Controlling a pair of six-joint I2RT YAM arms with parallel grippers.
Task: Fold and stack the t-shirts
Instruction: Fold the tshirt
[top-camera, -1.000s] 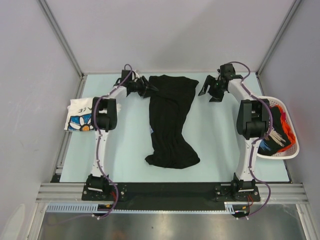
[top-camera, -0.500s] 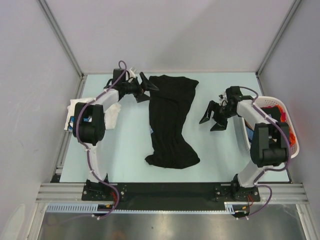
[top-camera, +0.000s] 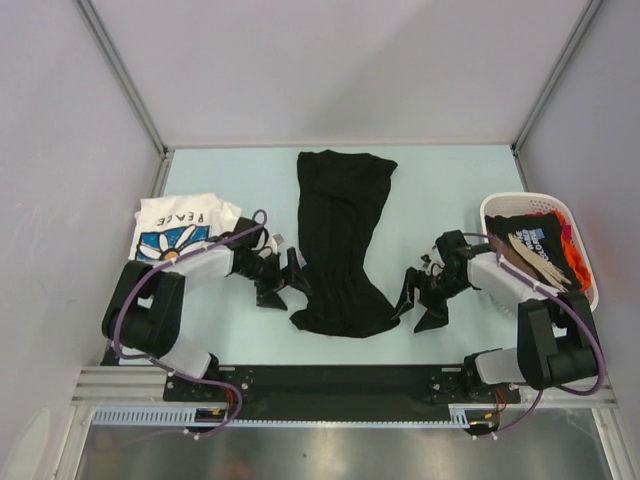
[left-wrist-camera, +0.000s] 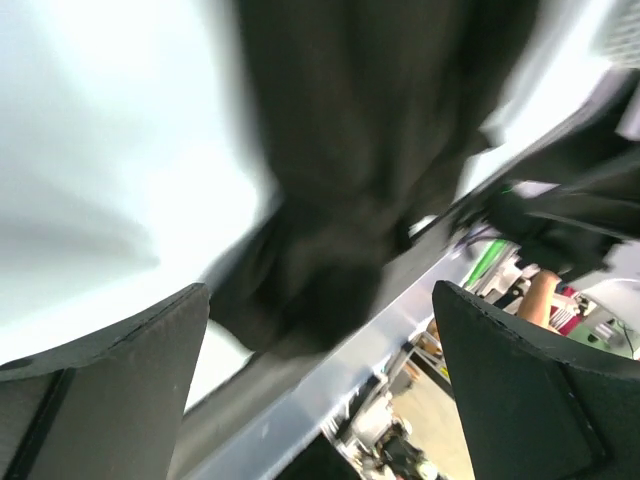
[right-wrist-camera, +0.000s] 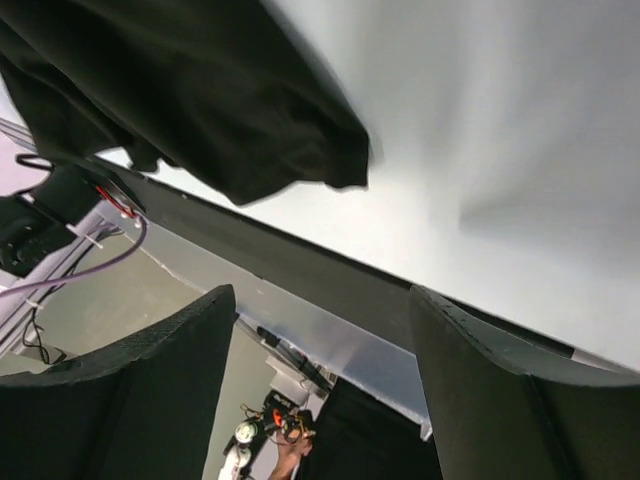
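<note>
Lying lengthwise on the worktop (top-camera: 440, 200), the black t-shirt (top-camera: 340, 230) has its near hem between the left fingers (left-wrist-camera: 110, 400) and right fingers (right-wrist-camera: 140, 400), both pairs spread apart and empty, just beside it.

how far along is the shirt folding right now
Done: the white flower shirt looks folded at the left edge of the table. In hand: the black shirt lies mid-table as a long narrow strip; the left claw and right claw sit open either side of its near end, holding nothing. Left: finishing that fold, stacking it, and the shirts in the basket.
</note>
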